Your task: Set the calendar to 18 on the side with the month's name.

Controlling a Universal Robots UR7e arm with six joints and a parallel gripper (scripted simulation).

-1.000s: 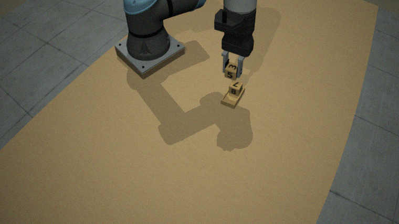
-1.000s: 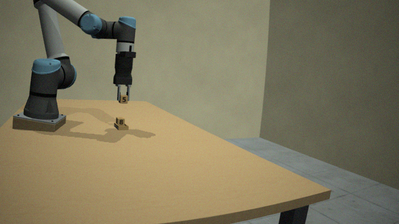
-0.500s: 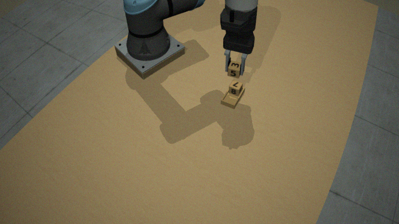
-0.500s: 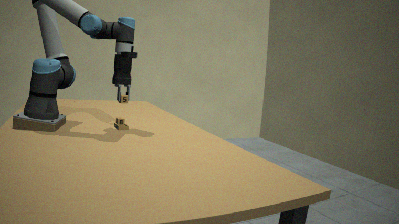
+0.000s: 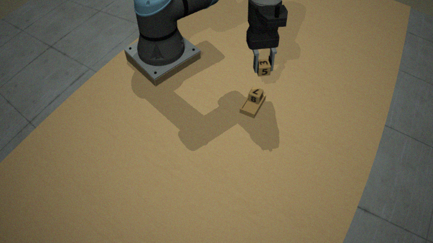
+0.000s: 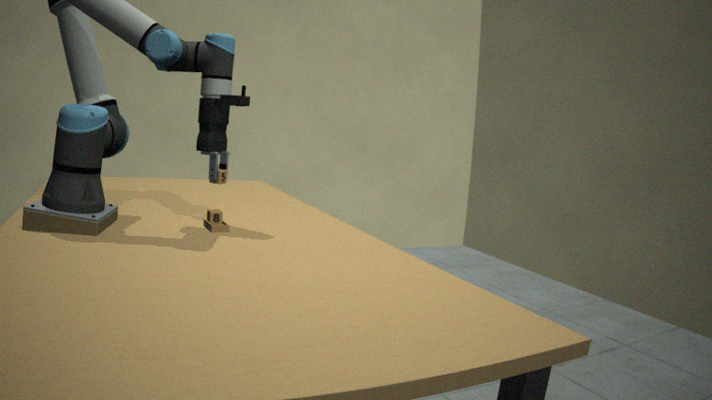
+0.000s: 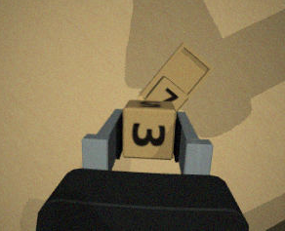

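Note:
My gripper (image 5: 264,68) is shut on a wooden number cube (image 5: 264,67) and holds it well above the table. The cube shows a 3 on top and a 5 on the side toward the top camera. It also shows in the exterior view (image 6: 221,176) and in the wrist view (image 7: 149,134). Below and nearer stands the small wooden tray (image 5: 252,106), flat on the table. A second cube (image 5: 255,95) sits in the tray's far end, with an 8 on its front and a 7 on top. The tray also shows in the exterior view (image 6: 216,225) and in the wrist view (image 7: 178,78).
The robot's base (image 5: 162,57) stands at the table's back left. The table's right edge (image 5: 392,106) runs beside a grey tiled floor.

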